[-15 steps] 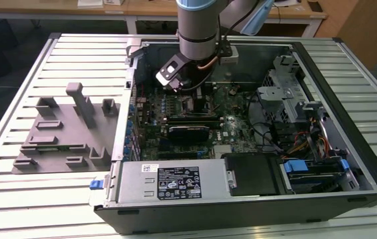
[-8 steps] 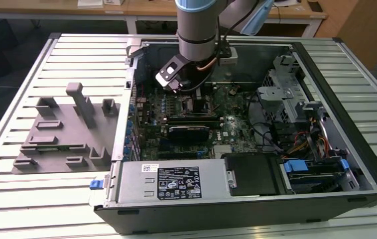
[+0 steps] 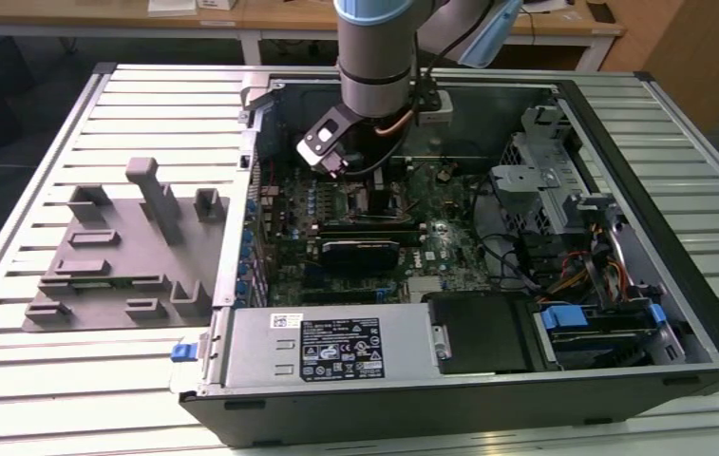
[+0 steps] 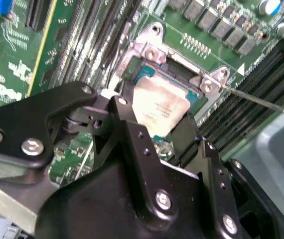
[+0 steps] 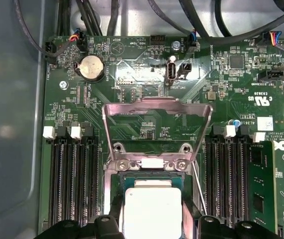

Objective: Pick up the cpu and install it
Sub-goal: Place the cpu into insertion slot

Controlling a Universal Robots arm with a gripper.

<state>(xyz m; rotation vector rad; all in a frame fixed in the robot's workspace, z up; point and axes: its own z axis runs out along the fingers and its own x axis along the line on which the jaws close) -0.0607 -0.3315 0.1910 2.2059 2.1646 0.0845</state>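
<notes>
Silver-grey metal marks the cpu (image 4: 159,107), which is held between the jaws of the gripper (image 4: 154,124). The jaws are closed on two opposite edges of it and are judged to be gripping, though the contact itself is partly hidden. The cpu is placed low over the socket (image 4: 147,54), or perhaps just inside it; which of the two cannot be told. The pick-up is taken as done and the seating as the step in hand. For that, the chip is judged to need keeping level and square to the socket walls, lowered straight and without side pressure, since a tilted corner could catch on the rim. Beyond the jaws the bracket (image 5: 157,107) is swung back over the board (image 5: 132,74), so the socket is left uncovered from above. Just beside one jaw a thin lever (image 4: 261,102) is seen, close enough that a sideways drift could strike it. Slots (image 5: 74,184) are ranged on either side of the jaws, near but apart, and little room is left between the jaws and the socket frame.
</notes>
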